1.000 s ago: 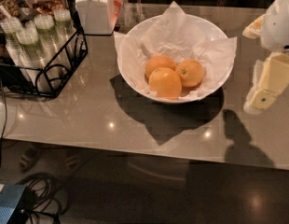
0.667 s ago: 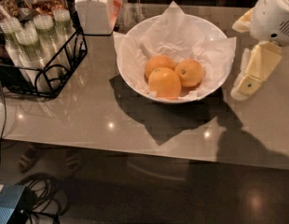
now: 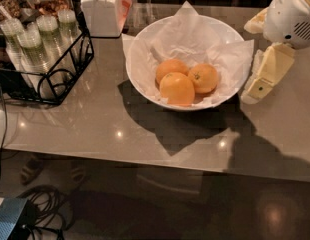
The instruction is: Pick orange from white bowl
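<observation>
The orange is lying inside the white bowl on the worktop, touching two other oranges. The tool is hanging just beside the bowl's right rim. It is spread, not pressed together.

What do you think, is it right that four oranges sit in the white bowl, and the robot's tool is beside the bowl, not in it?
Not quite. The camera view shows three oranges in the white bowl, not four. The rest holds: the tool is beside the bowl, outside it, on the picture's right side.
</observation>
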You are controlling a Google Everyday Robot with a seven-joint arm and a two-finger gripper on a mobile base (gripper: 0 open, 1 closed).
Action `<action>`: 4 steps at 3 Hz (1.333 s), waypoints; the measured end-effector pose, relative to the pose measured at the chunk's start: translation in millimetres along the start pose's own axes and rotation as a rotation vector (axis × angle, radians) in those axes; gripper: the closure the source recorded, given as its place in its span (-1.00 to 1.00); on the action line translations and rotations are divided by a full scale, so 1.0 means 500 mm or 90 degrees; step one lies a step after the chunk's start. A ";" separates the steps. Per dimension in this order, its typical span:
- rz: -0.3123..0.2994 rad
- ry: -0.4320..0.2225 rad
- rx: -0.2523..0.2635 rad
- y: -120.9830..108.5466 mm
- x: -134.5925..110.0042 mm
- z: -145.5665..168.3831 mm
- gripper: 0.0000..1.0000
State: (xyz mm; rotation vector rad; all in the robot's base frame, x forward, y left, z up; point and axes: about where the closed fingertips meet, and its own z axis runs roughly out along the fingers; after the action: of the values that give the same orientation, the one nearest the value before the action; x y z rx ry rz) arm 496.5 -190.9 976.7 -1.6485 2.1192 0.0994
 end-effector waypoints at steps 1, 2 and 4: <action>-0.034 -0.050 -0.051 -0.029 -0.065 0.066 -1.00; -0.064 -0.080 -0.105 -0.055 -0.118 0.145 -1.00; -0.063 -0.082 -0.107 -0.059 -0.121 0.156 -0.68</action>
State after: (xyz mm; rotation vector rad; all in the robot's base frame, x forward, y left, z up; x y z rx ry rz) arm 558.9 -119.3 936.7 -1.7882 1.9752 0.3513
